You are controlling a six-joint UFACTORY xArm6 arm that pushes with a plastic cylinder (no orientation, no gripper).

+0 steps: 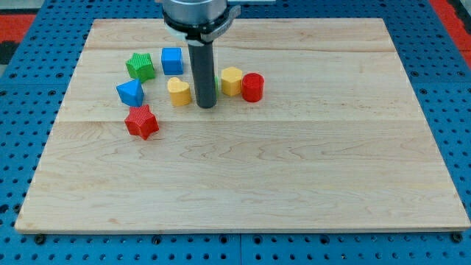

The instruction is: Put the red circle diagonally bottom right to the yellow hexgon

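The red circle (252, 87) stands on the wooden board (294, 169), touching the right side of the yellow hexagon (231, 80), slightly lower than it. My tip (206, 106) rests on the board just left of the yellow hexagon and right of a yellow heart (178, 90). The rod rises from there to the view's top. The tip is a small gap left of the hexagon and touches neither the hexagon nor the red circle.
A green star (140, 66) and a blue cube (171, 60) sit at the upper left. A blue triangle-like block (130, 93) and a red star (141, 121) lie below them. Blue pegboard surrounds the board.
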